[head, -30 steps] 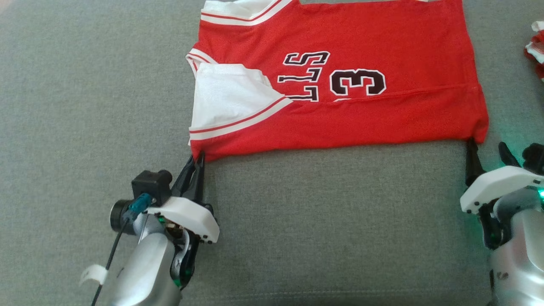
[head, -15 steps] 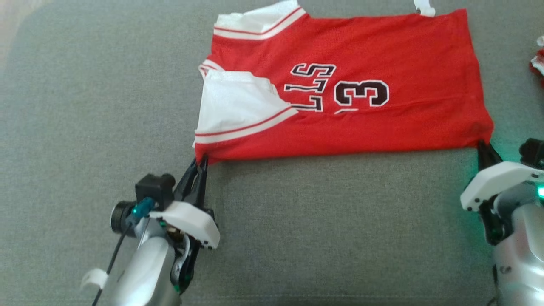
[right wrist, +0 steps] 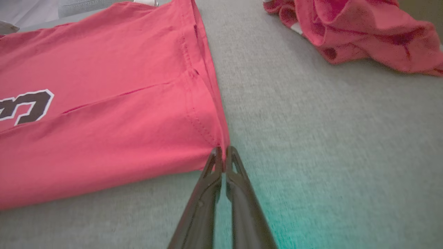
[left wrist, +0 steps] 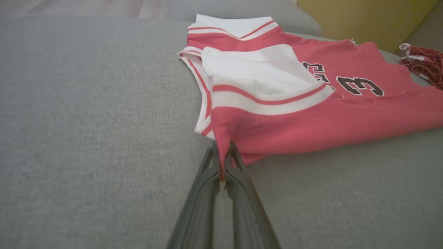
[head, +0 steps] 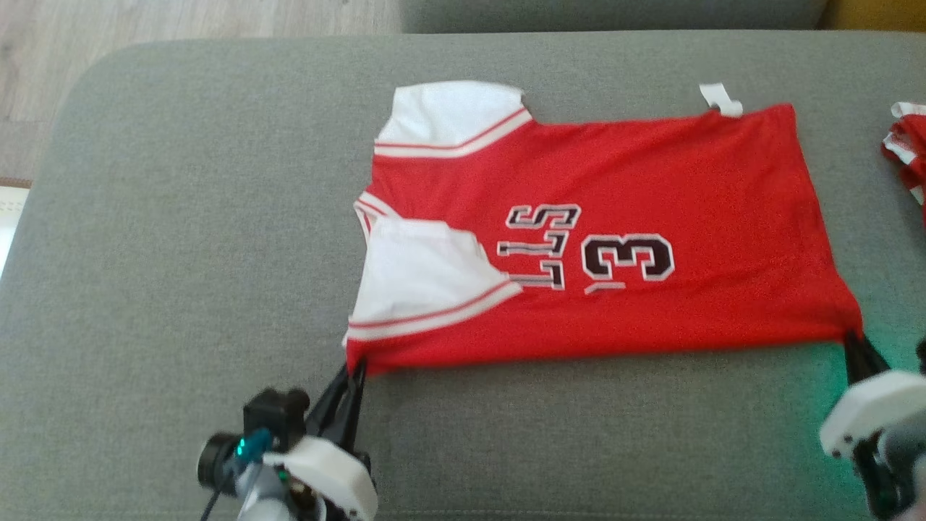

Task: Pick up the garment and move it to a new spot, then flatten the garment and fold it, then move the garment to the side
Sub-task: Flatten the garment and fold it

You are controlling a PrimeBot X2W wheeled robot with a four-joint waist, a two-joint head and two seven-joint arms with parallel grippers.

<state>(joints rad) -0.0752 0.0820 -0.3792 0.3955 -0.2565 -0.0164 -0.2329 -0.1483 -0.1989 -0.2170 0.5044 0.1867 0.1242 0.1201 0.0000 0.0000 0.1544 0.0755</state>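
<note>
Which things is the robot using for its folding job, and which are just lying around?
In the job: red jersey, left gripper and right gripper, each pinching a near corner.
Just lying about: crumpled red cloth at the right, grey cushion underneath.

My head camera looks steeply down from above on the grey cushion [head: 181,217], taking in the whole red jersey [head: 651,181]. My left wrist camera sits low and close behind the left gripper [left wrist: 223,155], facing along the jersey from its shoulder end; the right wrist camera, behind the right gripper [right wrist: 224,154], faces its hem corner. All three share the printed 3 [head: 628,257] and a crumpled red cloth [head: 908,155]
</note>
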